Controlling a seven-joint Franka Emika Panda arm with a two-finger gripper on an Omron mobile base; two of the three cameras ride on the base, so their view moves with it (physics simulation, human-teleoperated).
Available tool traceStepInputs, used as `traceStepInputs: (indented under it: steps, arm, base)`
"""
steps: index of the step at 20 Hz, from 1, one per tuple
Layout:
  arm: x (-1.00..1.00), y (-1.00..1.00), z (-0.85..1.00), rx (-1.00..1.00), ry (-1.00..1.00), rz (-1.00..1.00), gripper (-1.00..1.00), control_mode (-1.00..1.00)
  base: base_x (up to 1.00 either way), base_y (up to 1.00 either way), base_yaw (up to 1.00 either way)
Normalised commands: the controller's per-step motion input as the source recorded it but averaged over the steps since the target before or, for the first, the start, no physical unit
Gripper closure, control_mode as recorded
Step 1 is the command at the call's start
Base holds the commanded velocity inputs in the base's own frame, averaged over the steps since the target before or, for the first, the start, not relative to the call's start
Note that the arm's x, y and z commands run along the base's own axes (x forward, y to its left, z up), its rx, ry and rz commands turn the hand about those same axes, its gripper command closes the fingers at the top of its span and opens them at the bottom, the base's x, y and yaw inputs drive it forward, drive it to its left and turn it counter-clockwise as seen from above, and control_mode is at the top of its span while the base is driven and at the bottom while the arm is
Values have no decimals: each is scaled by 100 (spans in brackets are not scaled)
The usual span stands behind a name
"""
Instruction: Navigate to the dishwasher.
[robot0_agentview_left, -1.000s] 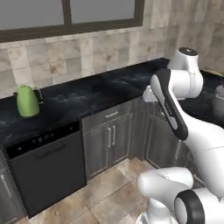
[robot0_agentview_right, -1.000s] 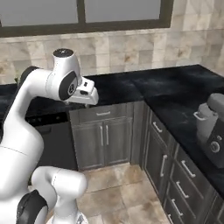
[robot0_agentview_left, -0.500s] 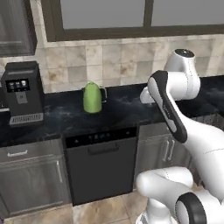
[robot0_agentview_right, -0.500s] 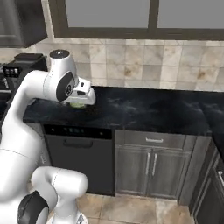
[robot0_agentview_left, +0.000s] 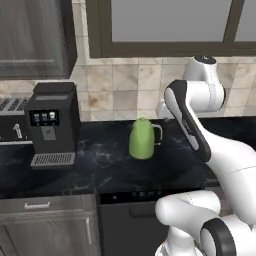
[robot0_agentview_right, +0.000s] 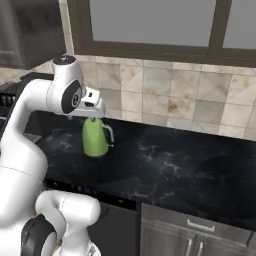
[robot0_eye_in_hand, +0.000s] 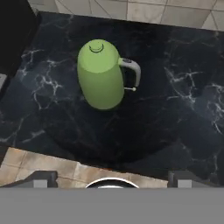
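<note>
Black dishwasher (robot0_agentview_left: 135, 220) sits directly under the green kettle (robot0_agentview_left: 142, 139) on the counter (robot0_agentview_right: 190, 170), so the base looks nearly arrived. I cannot tell the claw's opening.

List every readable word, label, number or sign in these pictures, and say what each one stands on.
No text can be read.
Coffee machine: small light icons on its dark panel, too blurred to read.
Dishwasher: small control buttons along its top strip, too small to read.
Green kettle: no markings.
</note>
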Motion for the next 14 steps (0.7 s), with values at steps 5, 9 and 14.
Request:
traceStepInputs:
  steps: [5, 9, 14]
  arm:
    - [0, 0, 0, 0, 0, 0, -100, 100]
    - [0, 0, 0, 0, 0, 0, -100, 100]
    - [0, 0, 0, 0, 0, 0, -100, 100]
  base:
    - [100, 25, -6]
    - [100, 19, -34]
    - [100, 3, -33]
